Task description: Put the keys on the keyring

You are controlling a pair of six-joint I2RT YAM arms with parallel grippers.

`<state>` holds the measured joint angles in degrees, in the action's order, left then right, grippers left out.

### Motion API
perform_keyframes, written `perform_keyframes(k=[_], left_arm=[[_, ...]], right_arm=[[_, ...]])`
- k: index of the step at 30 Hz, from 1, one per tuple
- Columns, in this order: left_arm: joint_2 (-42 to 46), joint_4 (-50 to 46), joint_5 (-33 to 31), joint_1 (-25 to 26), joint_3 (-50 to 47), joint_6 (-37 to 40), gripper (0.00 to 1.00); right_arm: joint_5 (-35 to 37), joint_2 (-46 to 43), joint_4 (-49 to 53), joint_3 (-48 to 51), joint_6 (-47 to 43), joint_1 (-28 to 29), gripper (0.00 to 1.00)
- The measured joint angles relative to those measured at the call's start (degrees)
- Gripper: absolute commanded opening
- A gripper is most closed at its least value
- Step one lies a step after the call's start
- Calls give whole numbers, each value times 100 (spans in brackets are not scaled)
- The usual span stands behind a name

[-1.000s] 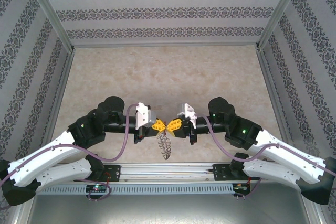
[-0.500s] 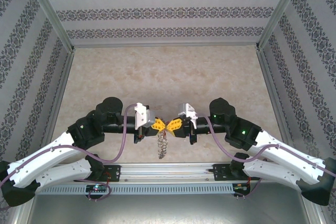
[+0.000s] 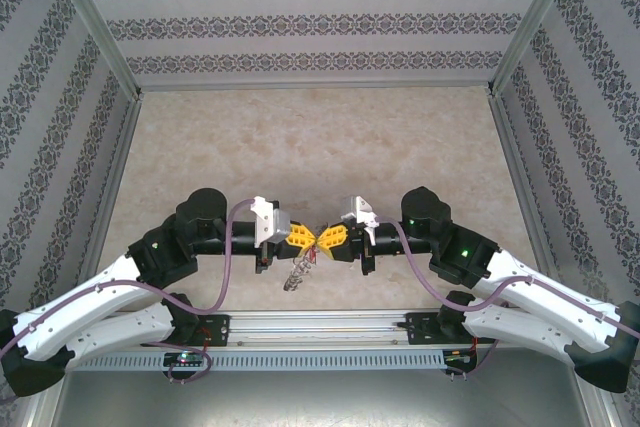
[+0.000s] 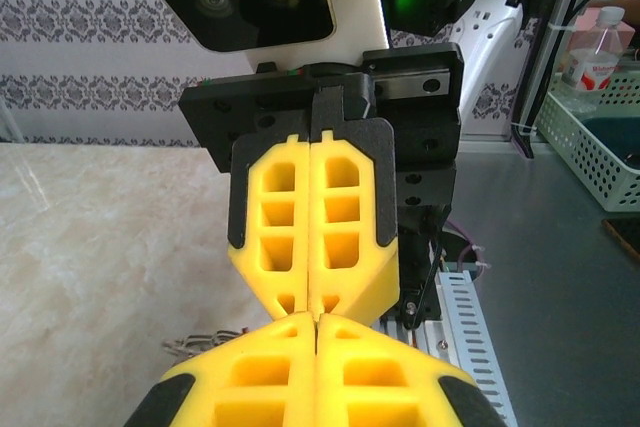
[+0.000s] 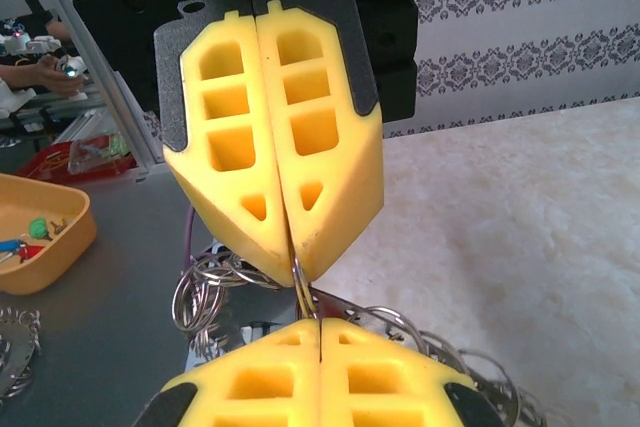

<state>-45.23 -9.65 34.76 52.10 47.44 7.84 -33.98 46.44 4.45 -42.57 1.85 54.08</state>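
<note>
A beige marbled tabletop (image 3: pixel 320 137) stretches open from the arms to the far wall. It is fenced on three sides by grey patterned panels (image 3: pixel 320 22) set between aluminium posts.

The yellow padded fingers (image 5: pixel 250 387) of the right gripper (image 3: pixel 325 238) are pressed flat together with the seam closed. Those of the left gripper (image 3: pixel 308 238) are closed the same way, and the two pairs meet tip to tip above the near strip of the table.

The keyring (image 5: pixel 200 297), a silvery-grey ring of wavy coiled wire, is pinched at the very tip of the left gripper. Its loops spill out to either side of the seam in the right wrist view. From above it hangs tilted down and to the left, just beside the joined tips. Whether the right gripper also pinches the wire I cannot tell.

Close beneath the keyring runs the aluminium rail (image 3: pixel 320 325) at the table's near edge. The black wrists and white arm links (image 3: pixel 90 302) splay outward to both lower corners, near the side panels.
</note>
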Motion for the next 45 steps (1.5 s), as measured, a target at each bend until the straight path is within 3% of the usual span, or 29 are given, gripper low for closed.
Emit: perform_keyframes(k=[20, 26, 29, 45], left_arm=[[72, 461, 343, -9, -160, -173, 0], [79, 575, 369, -22, -160, -190, 0], [120, 603, 389, -55, -160, -192, 0], [138, 850, 433, -85, -157, -267, 0]], right_arm=[[-313, 186, -323, 0, 149, -162, 1], [-308, 68, -339, 11, 229, -199, 29], [-203, -122, -337, 129, 260, -225, 38], [-280, -22, -437, 424, 426, -223, 51]])
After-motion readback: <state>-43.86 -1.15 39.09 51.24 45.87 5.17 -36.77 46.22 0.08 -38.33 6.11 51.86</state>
